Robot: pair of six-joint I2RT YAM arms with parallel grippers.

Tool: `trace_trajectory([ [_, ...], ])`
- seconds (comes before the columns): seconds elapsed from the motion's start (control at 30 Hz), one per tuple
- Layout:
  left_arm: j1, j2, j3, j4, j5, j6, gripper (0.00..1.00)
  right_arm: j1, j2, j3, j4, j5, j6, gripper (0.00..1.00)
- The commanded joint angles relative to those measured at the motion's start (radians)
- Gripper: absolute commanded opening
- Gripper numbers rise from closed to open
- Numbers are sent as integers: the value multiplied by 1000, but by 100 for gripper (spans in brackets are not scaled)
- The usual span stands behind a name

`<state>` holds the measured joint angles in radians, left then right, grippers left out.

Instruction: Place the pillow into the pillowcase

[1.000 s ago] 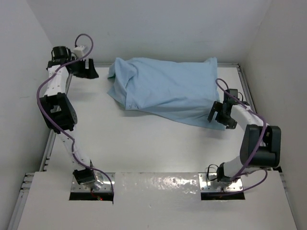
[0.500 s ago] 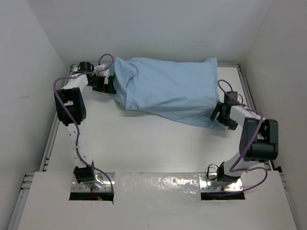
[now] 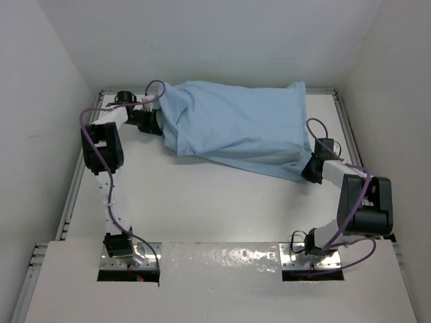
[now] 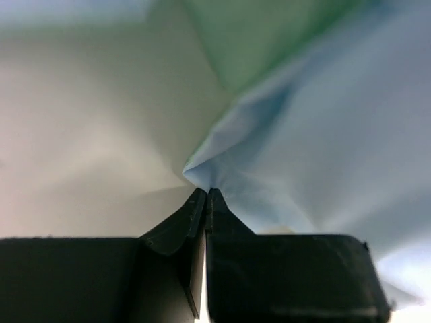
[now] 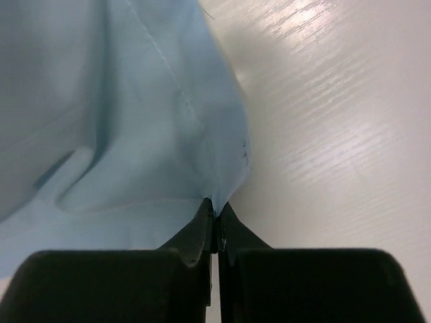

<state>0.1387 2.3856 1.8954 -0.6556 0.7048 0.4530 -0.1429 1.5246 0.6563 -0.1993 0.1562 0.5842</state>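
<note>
White table (image 3: pixel 202 202): your blue pillowcase (image 3: pixel 236 128) lies at 12 o'clock. Left gripper (image 3: pixel 155 121) pinches its 9 o'clock edge, right gripper (image 3: pixel 311 168) pinches 4 o'clock corner (likely to stretch it flat); pillow not visible.

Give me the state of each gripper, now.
Left gripper: closed, pinching the pillowcase edge.
Right gripper: closed, pinching a pillowcase corner.

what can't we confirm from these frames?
- Pillow: not visible in the top view; the pillowcase shows only folds, no bulge.
- Left wrist view: blurred; the pale surface beside the pillowcase could be pillow or table.
- How much cloth the left gripper and right gripper pinch: hidden inside their closed grip.
</note>
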Motion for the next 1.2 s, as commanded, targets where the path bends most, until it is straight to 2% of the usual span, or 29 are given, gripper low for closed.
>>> trace_trajectory([
  [0.0, 30, -127, -59, -47, 143, 16, 0, -7, -99, -18, 41, -41, -6, 0],
  [0.13, 102, -290, -1, -81, 336, -48, 0, -7, -310, 66, -64, -76, -38, 0],
  [0.23, 175, -392, 104, -69, 399, -161, 0, -7, -429, 245, -174, -106, -63, 0],
  [0.3, 222, -437, 177, -2, 436, -239, 0, -7, -469, 438, -219, -107, -84, 0],
  [0.33, 278, -484, 238, 43, 468, -352, 0, -7, -481, 515, -259, -101, -92, 0],
  [0.37, 310, -514, 254, 115, 482, -432, 0, -7, -486, 672, -276, -93, -116, 0],
  [0.4, 344, -544, 254, 333, 499, -538, 0, -7, -483, 751, -294, -77, -127, 0],
  [0.43, 420, -612, 216, 481, 530, -779, 0, -7, -474, 914, -330, -66, -142, 0],
  [0.5, 526, -655, 223, 877, 539, -1076, 0, -7, -439, 1064, -362, -31, -185, 0],
  [0.63, 617, -646, 432, 919, 571, -1174, 0, -7, -396, 1352, -445, 60, -274, 0],
  [0.73, 650, -678, 447, 985, 607, -1252, 0, -7, -403, 1393, -483, 82, -296, 0],
  [0.97, 778, -712, 442, 1018, 665, -1336, 0, -7, -495, 1326, -534, 144, -334, 0],
  [1.07, 799, -721, 417, 1008, 719, -1334, 0, -7, -534, 1284, -554, 190, -346, 0],
  [1.17, 799, -750, 329, 978, 742, -1297, 0, -7, -546, 1176, -555, 213, -343, 0],
])
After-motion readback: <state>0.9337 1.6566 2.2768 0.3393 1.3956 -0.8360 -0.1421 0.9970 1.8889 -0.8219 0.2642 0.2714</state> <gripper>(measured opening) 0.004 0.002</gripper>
